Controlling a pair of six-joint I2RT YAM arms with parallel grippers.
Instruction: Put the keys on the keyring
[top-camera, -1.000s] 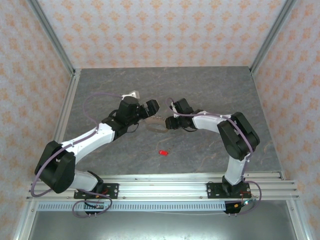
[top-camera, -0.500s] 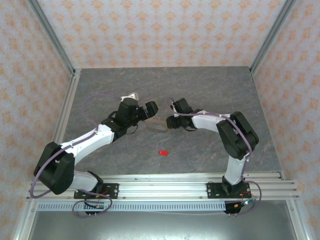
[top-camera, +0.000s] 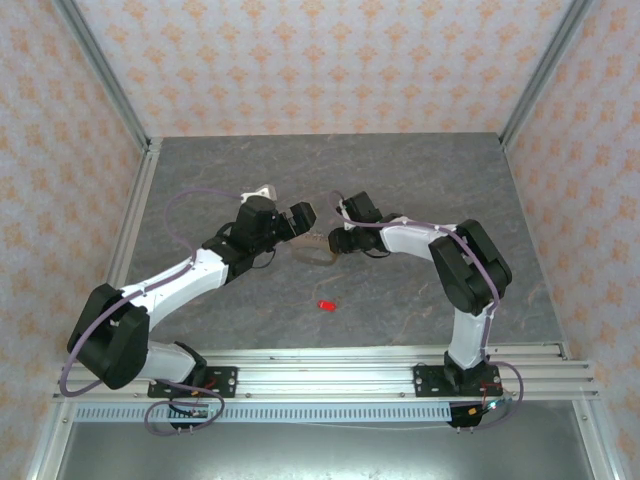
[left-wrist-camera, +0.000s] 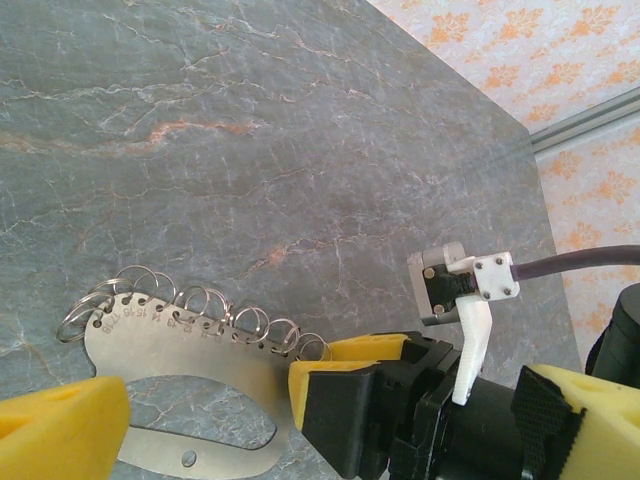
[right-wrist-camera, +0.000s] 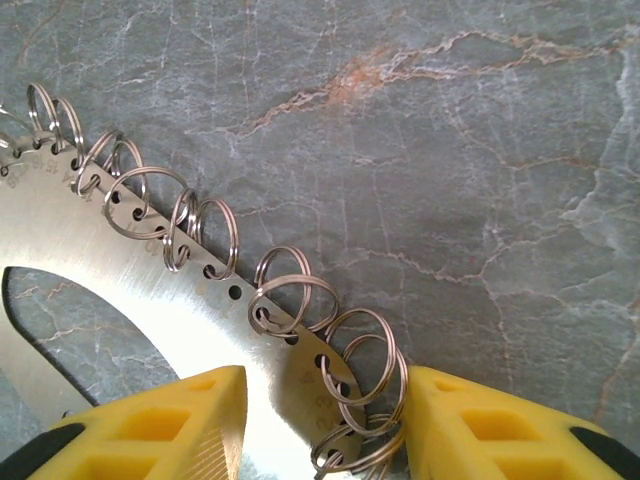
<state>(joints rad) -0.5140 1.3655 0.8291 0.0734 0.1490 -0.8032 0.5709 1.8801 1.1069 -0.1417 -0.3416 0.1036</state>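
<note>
Key (top-camera: 326, 305) lay unthreaded near the tabletop's (top-camera: 400, 170) front edge; my right gripper (right-wrist-camera: 325, 430), half-closed, straddled the ring (right-wrist-camera: 130, 255); left gripper (top-camera: 303, 215) gaped empty.

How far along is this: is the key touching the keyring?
Apart. The top view shows the key lying alone, a plain gap separating it from the keyring.

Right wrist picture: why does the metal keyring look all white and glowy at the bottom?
Right wrist view: light bounces off the keyring, whose polished metal washes out white near the yellow fingers; left wrist view: the same plate looks duller grey, its stamped marks visible; top external view: it is too small to show any shine.
</note>
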